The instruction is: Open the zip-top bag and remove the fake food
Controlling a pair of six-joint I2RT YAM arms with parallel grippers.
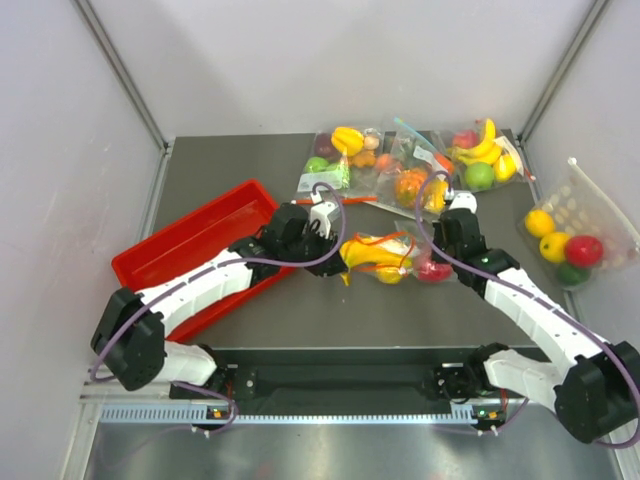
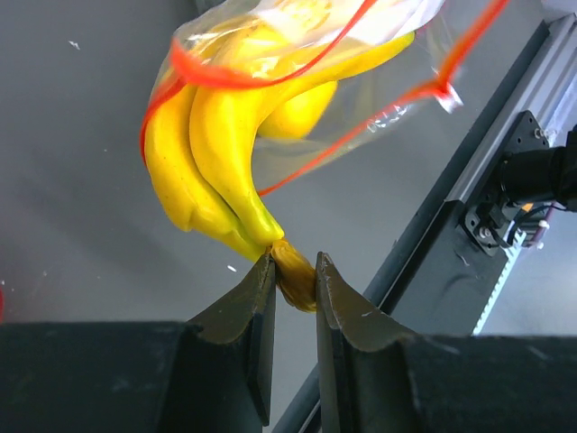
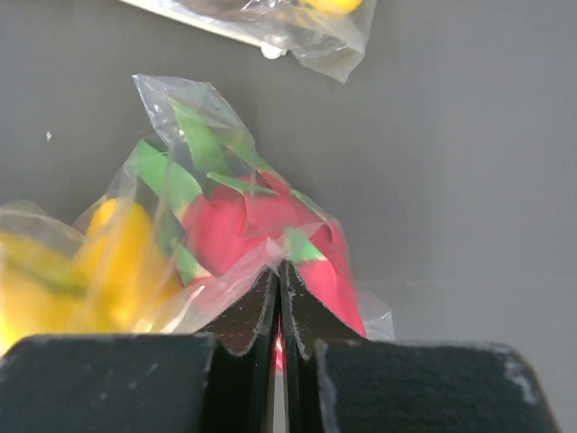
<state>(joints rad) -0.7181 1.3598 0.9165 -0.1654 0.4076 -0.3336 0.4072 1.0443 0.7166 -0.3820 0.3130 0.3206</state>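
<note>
Zip-top bag (image 1: 392,258) lies at mid-table (image 1: 300,320), stretched between the two arms. Its long axis runs left to right. The mouth faces the left arm and the closed bottom faces the right arm.

Left gripper (image 2: 294,275): jaws narrowed and clamped on the brown stem of the banana (image 2: 216,135), a joined pair. The stem and lower half of the banana sit outside the bag. The upper half is inside, with the red-orange zip strip (image 2: 207,77) looping open around it.

Right gripper (image 3: 279,289): jaws fully together, pinching a fold of clear plastic at the bottom end, just beside the dragon fruit (image 3: 243,230). The dragon fruit is inside the bag, as is the yellow-orange fruit (image 2: 302,113), which lies behind the banana near the mouth.

Key relation: the banana's long axis lines up roughly with the bag's, stem end toward the left gripper. The two grips sit at opposite ends of that line.

Judgement: mouth open, removal under way, nothing fully out yet. The next move looks like a pull by the left arm away from the mouth while the right arm anchors the bottom.

Risk: the thin plastic could slip from the right pinch, so the bag trails the banana.

Red tray (image 1: 190,250) lies to the left, nearer the left arm. Other filled bags (image 1: 400,165) lie along the far edge, close together.
</note>
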